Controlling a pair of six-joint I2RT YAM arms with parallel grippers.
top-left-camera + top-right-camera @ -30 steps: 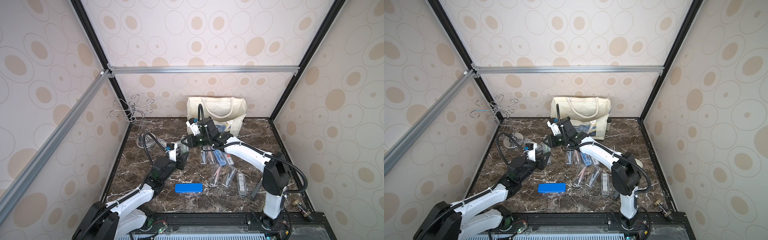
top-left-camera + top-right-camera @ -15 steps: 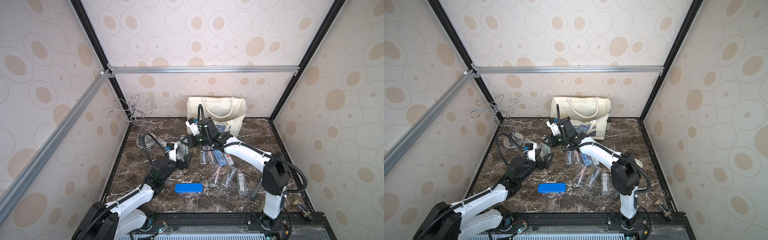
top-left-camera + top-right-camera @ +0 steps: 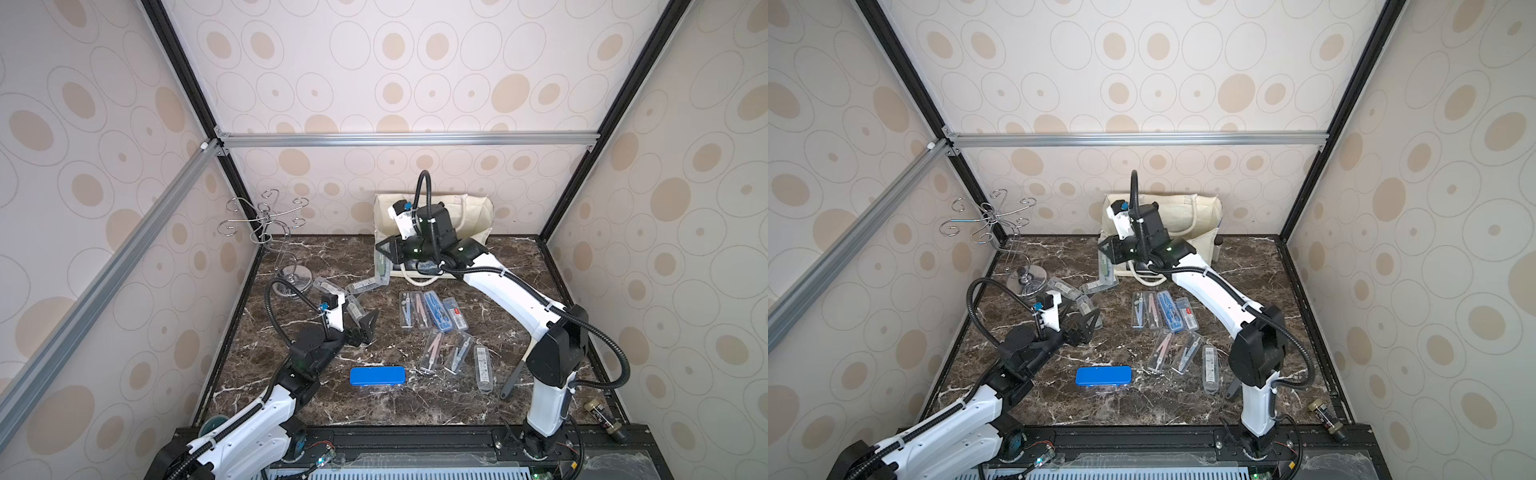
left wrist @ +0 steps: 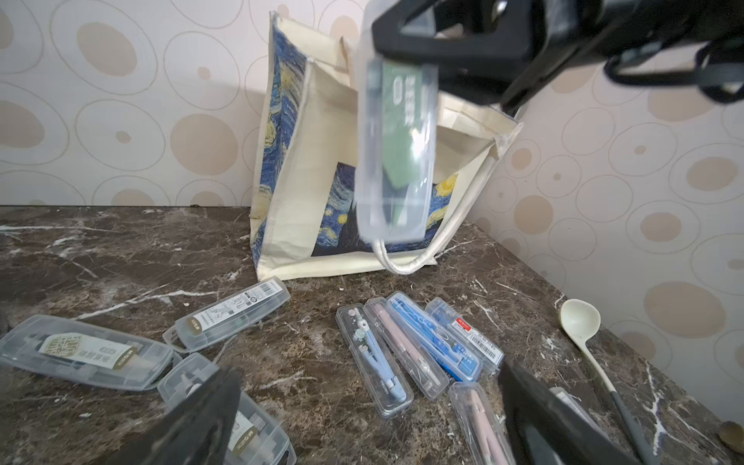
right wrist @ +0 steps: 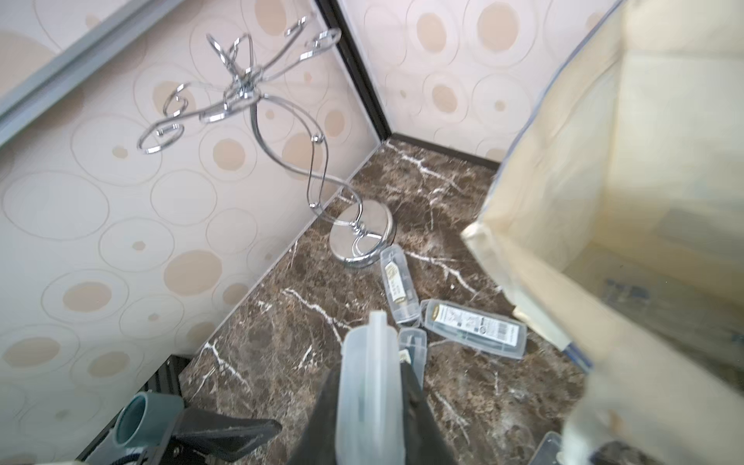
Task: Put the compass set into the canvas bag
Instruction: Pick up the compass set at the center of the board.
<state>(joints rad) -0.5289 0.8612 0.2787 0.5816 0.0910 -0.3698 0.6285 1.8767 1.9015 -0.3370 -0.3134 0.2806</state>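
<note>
Right now the right gripper (image 5: pixel 370 386) is clamped on the top end of one compass set (image 4: pixel 396 153), a clear case with a green card inside. It hangs lengthwise in the air just outside the near corner of the canvas bag (image 3: pixel 473 216), not yet over the opening. Whether it brushes the cloth is hard to tell from these angles.

The left gripper (image 3: pixel 360 324) is spread wide and holds nothing, well above the table near the other cases (image 3: pixel 432 311).

The main risk, as I judge it, is the dangling lower end. If the arm moves sideways without rising first, that end may hit the soft rim and fold it inward or push the bag back. Held by one end only, the smooth case could also swing or slip. The rope handle (image 4: pixel 406 263) drooping in front could snag it.
</note>
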